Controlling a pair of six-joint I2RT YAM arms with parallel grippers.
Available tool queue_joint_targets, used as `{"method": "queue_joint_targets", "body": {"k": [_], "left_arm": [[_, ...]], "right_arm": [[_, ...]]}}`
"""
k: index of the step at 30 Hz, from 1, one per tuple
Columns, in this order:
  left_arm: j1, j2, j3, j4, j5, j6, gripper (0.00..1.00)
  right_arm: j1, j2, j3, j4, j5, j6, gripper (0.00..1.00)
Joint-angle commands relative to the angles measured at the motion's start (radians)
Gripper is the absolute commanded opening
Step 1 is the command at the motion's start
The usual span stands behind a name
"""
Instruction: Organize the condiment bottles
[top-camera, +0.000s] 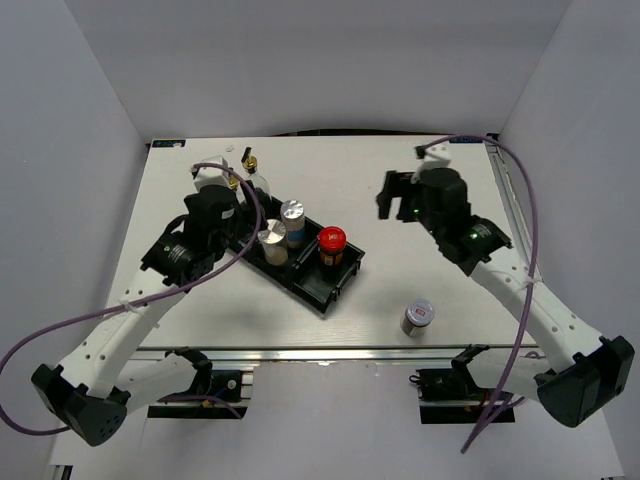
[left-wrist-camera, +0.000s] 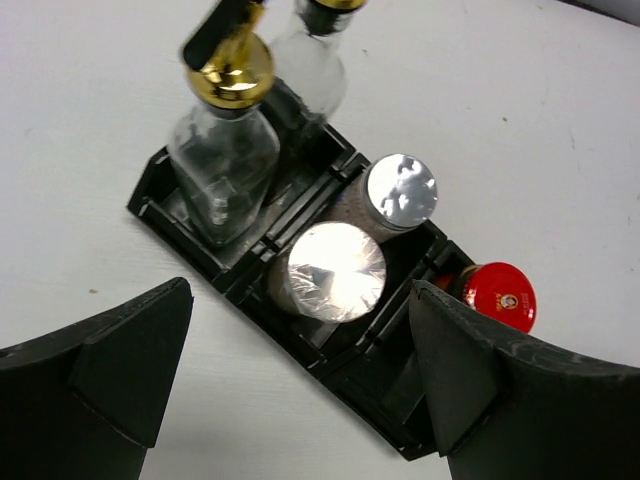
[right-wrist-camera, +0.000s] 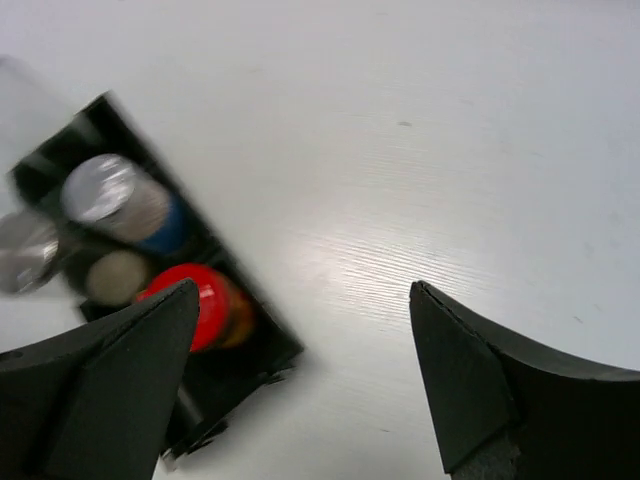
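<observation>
— Bottles seen from above, where do they stand?

— On the desk (top-camera: 420, 240) lies a black tray (top-camera: 320, 290). In it stand two silver-lidded jars (top-camera: 292, 210) and the red-lidded jar (top-camera: 332, 240). A lone silver jar (top-camera: 418, 316) stands on the desk near my right arm, well apart from the tray. My right pincer (top-camera: 392, 195) hangs over bare desk.

— And the left wrist camera?

— My left pincer (left-wrist-camera: 298, 300) is released and empty, above the tray. One gold-capped bottle (left-wrist-camera: 225, 150) stands in the end compartment. The second gold-capped bottle (left-wrist-camera: 310, 60) is at the far edge; inside or outside, I cannot tell.

— The right wrist?

— Released too, with nothing between its fingers (right-wrist-camera: 120, 380). The red-lidded jar (right-wrist-camera: 195, 300) shows at the left, in the tray.
</observation>
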Motion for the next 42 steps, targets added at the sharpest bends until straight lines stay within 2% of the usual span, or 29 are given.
{"method": "queue_joint_targets", "body": {"k": [1, 6, 9, 13, 15, 19, 22, 25, 30, 34, 42], "left_arm": [[-0.015, 0.031, 0.036, 0.063, 0.093, 0.019, 0.98], [-0.098, 0.061, 0.059, 0.126, 0.112, 0.033, 0.98], [-0.19, 0.114, 0.084, 0.155, 0.093, 0.048, 0.98], [-0.36, 0.216, 0.107, 0.219, 0.128, 0.099, 0.98], [-0.416, 0.285, 0.12, 0.265, 0.219, 0.145, 0.98], [-0.572, 0.408, 0.192, 0.316, 0.28, 0.241, 0.98], [-0.612, 0.523, 0.254, 0.328, 0.395, 0.295, 0.98], [-0.649, 0.623, 0.304, 0.309, 0.415, 0.323, 0.98], [-0.666, 0.7, 0.324, 0.334, 0.509, 0.356, 0.98], [-0.669, 0.752, 0.338, 0.353, 0.567, 0.363, 0.98], [-0.686, 0.848, 0.395, 0.33, 0.632, 0.404, 0.98]], "right_arm": [[-0.182, -0.051, -0.071, -0.09, 0.036, 0.087, 0.89], [-0.368, -0.087, -0.133, -0.126, 0.036, 0.114, 0.89], [-0.453, -0.081, -0.157, -0.153, -0.013, 0.12, 0.89], [-0.49, -0.09, -0.176, -0.161, -0.075, 0.112, 0.89], [-0.496, -0.098, -0.176, -0.169, -0.082, 0.112, 0.89], [-0.499, -0.127, -0.177, -0.182, -0.114, 0.097, 0.9], [-0.499, -0.147, -0.174, -0.211, -0.113, 0.075, 0.9], [-0.501, -0.177, -0.174, -0.228, -0.128, 0.065, 0.89], [-0.501, -0.225, -0.193, -0.228, -0.142, 0.031, 0.89], [-0.501, -0.277, -0.219, -0.219, -0.225, 0.0, 0.89], [-0.501, -0.312, -0.234, -0.204, -0.211, -0.017, 0.89]]}}
